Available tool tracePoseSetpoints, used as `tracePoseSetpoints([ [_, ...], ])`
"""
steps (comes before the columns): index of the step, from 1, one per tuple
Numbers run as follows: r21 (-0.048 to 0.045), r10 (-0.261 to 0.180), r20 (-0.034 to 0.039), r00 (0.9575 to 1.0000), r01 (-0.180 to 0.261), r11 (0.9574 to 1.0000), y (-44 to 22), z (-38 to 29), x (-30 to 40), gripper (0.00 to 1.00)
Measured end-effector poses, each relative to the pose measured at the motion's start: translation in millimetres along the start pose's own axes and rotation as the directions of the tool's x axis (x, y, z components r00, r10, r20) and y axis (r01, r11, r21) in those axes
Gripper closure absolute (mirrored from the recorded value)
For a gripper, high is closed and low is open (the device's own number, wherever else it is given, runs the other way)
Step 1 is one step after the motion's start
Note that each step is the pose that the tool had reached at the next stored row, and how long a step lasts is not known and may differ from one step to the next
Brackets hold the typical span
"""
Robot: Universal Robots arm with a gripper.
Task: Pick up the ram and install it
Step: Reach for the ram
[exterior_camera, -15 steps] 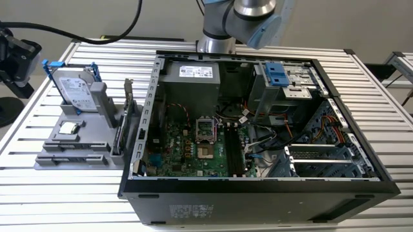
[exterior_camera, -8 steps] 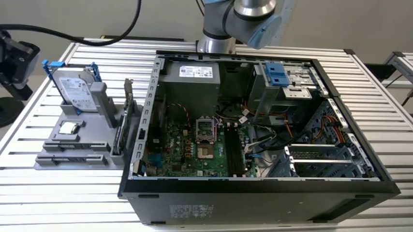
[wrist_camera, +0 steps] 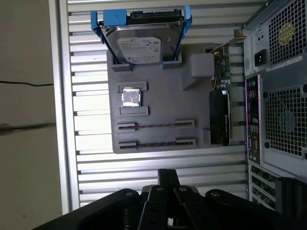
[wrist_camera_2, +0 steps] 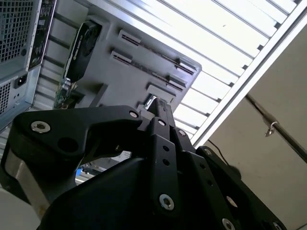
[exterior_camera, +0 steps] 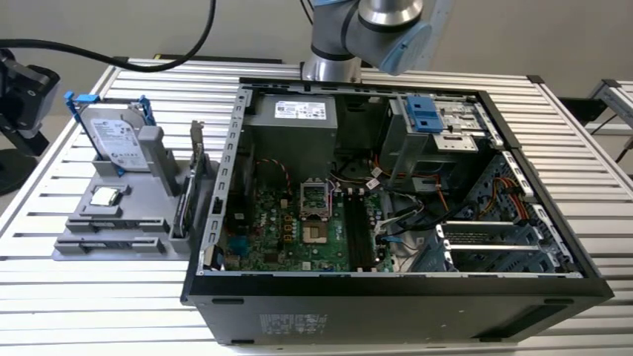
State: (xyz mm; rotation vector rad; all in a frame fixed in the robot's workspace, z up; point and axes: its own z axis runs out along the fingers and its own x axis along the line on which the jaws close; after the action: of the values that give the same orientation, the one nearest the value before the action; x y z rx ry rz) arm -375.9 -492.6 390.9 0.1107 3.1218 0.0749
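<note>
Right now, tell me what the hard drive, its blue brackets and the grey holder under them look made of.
Hard drive: bare metal, by its silvery sheen, with a pale label. Blue brackets: likely moulded plastic, matte, uniform colour. Grey holder: probably plastic, dull and even; could be painted.

open computer case (exterior_camera: 396, 315) on slatted table (exterior_camera: 99, 311), grey holder (exterior_camera: 107, 243) with hard drive (exterior_camera: 114, 137) beside

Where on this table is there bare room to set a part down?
Bare table slats lie between the gray holder and the near table edge, at the exterior view's lower left, and beyond the computer case at its right. Inside the case, cables and boards crowd everything.
</note>
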Motion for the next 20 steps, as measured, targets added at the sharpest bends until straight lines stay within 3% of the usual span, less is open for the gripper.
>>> tracePoseSetpoints([
  [12, -0.0002, -0.016, -0.0008, 0.9999, 0.016, 0.9999, 0.0, 0.0, 0.0, 1.0],
  [20, -0.0011, -0.072, -0.0035, 0.9974, 0.072, 0.9974, 0.0, -0.1, 0.0, 1.0],
])
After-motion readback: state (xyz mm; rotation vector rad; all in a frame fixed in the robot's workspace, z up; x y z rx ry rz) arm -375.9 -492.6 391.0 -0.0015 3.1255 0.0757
